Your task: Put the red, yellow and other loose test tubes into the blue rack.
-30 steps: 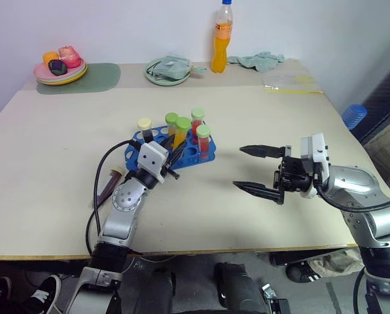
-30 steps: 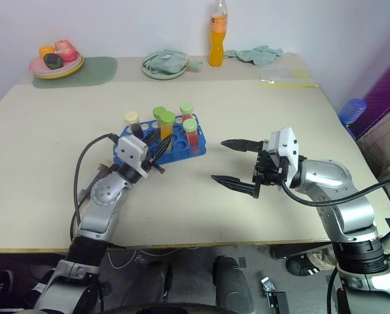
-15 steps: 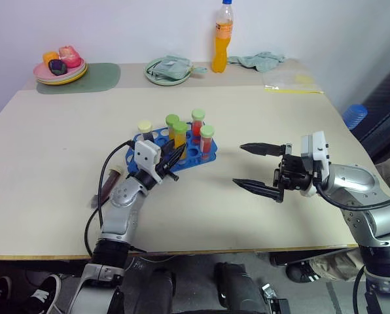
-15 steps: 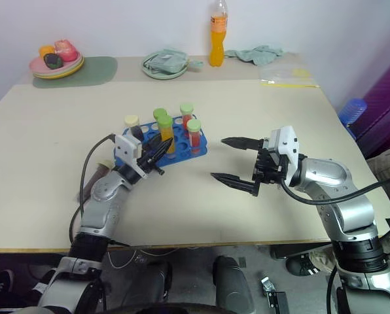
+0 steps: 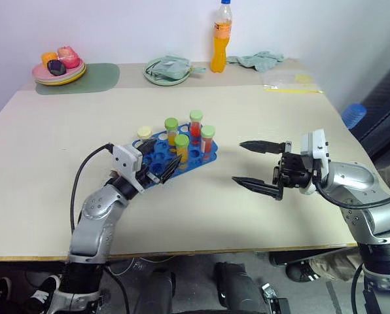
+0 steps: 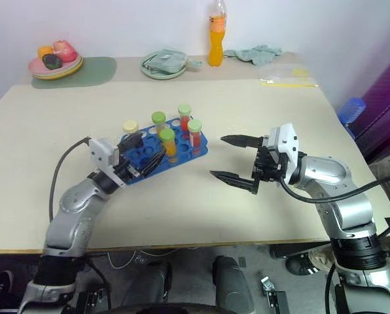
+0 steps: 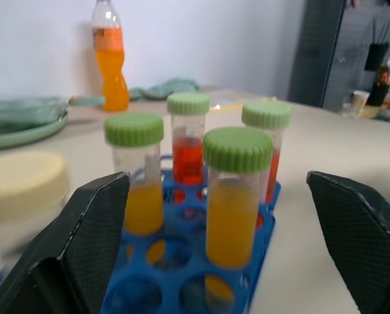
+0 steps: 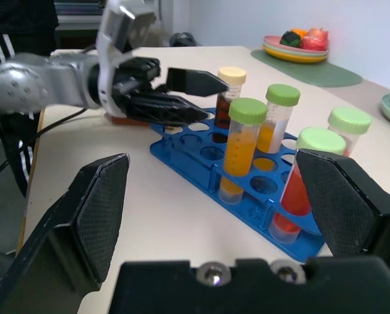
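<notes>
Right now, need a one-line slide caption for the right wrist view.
Five capped tubes stand upright in the blue rack while the open left hand hovers beside the cream-capped tube.

Each arm has silver-grey metal links with rounded joint housings and a white camera block at the wrist. A black cable loops along each forearm. The left gripper (image 5: 161, 165) and right gripper (image 5: 250, 165) carry tapered, textured black fingers.

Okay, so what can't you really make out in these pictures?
- Right wrist view: a reddish-brown thing under the left gripper, mostly hidden by it; cannot identify it.
- Head views: the blue rack's near holes, covered by that gripper.
- Left wrist view: cream-capped tube, blurred and cut off by the edge.
- Far plate's items: too small.
</notes>
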Available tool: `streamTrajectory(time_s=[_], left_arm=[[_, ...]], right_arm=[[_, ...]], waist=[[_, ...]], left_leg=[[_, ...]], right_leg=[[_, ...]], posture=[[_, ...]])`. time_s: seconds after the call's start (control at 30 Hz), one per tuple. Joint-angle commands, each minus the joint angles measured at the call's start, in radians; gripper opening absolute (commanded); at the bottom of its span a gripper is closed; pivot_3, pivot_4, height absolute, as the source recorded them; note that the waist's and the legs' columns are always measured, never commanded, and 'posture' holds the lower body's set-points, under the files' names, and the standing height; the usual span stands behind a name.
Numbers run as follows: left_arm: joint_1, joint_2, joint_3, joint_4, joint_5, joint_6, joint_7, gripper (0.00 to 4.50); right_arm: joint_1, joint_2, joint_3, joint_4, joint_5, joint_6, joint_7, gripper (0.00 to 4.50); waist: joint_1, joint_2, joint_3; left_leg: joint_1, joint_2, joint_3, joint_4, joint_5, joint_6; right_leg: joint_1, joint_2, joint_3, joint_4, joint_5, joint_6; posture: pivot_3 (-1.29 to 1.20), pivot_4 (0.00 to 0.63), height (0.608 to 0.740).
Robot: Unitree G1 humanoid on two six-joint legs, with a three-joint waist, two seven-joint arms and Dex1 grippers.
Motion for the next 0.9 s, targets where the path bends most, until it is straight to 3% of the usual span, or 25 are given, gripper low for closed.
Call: streamTrajectory(time_s=[0.03, 0.1, 0.23, 0.37, 0.43, 0.57, 0.77, 0.9], left_arm=[[0.066, 0.079, 0.094, -0.217, -0.084, 0.145, 0.042, 4.45], [0.090, 0.130, 0.142, -0.288, -0.132, 0.220, 0.055, 4.45], [0.090, 0.274, 0.344, -0.366, -0.358, 0.468, 0.109, 4.45], [0.064, 0.555, 0.537, -0.233, -0.565, 0.832, 0.086, 4.45], [0.003, 0.633, 0.571, -0.119, -0.626, 0.932, 0.085, 4.45], [-0.075, 0.794, 0.491, 0.027, -0.653, 1.089, -0.012, 4.45], [-0.198, 0.864, 0.258, 0.127, -0.585, 1.162, -0.083, 4.45], [-0.309, 0.895, 0.091, 0.195, -0.463, 1.105, -0.134, 4.45]], right_arm=[[-0.020, -0.005, -0.015, 0.010, 0.001, -0.027, 0.023, 4.50], [-0.024, -0.007, -0.015, 0.018, 0.001, -0.028, 0.034, 4.50], [-0.020, -0.020, -0.017, 0.032, 0.006, -0.025, 0.070, 4.50], [0.004, -0.039, -0.032, 0.020, 0.039, -0.004, 0.116, 4.50], [0.005, -0.045, -0.034, 0.025, 0.045, -0.003, 0.131, 4.50], [-0.008, -0.036, -0.023, 0.041, 0.030, -0.031, 0.152, 4.50], [-0.022, -0.019, -0.004, 0.023, 0.027, -0.027, 0.144, 4.50], [-0.022, -0.023, -0.004, 0.025, 0.024, -0.029, 0.146, 4.50]], waist=[[-0.003, 0.000, 0.000], [-0.002, 0.001, 0.000], [-0.002, 0.000, 0.001], [-0.004, 0.000, 0.002], [-0.006, 0.002, 0.003], [-0.008, 0.000, 0.004], [-0.025, 0.002, 0.004], [-0.028, 0.002, 0.004]], left_leg=[[0.000, 0.000, 0.000, 0.000, 0.000, 0.000], [0.000, 0.000, 0.000, 0.000, 0.000, 0.000], [0.000, 0.000, 0.000, 0.000, 0.000, 0.000], [0.000, 0.001, -0.001, 0.000, 0.000, 0.001], [0.000, 0.001, 0.000, -0.001, -0.001, 0.001], [-0.001, 0.000, 0.000, -0.001, -0.001, 0.001], [-0.001, 0.000, 0.001, -0.003, -0.001, 0.001], [-0.002, 0.000, 0.001, -0.004, -0.001, 0.001]], right_leg=[[0.000, 0.000, 0.000, 0.000, 0.000, 0.000], [0.000, 0.000, 0.000, 0.000, 0.000, 0.000], [0.000, 0.000, 0.000, 0.000, -0.002, 0.003], [-0.001, 0.000, 0.000, 0.000, -0.002, 0.003], [-0.002, 0.000, 0.000, 0.000, -0.003, 0.003], [-0.003, 0.000, 0.000, -0.001, -0.003, 0.003], [-0.004, -0.001, 0.000, -0.001, -0.002, 0.003], [-0.005, 0.000, 0.000, -0.001, -0.002, 0.002]], posture=[[0.00, 0.150, 0.740], [0.00, 0.150, 0.740], [0.00, 0.150, 0.740], [0.00, 0.150, 0.740], [0.00, 0.150, 0.740], [0.00, 0.150, 0.740], [0.00, 0.150, 0.740], [0.00, 0.150, 0.740]])
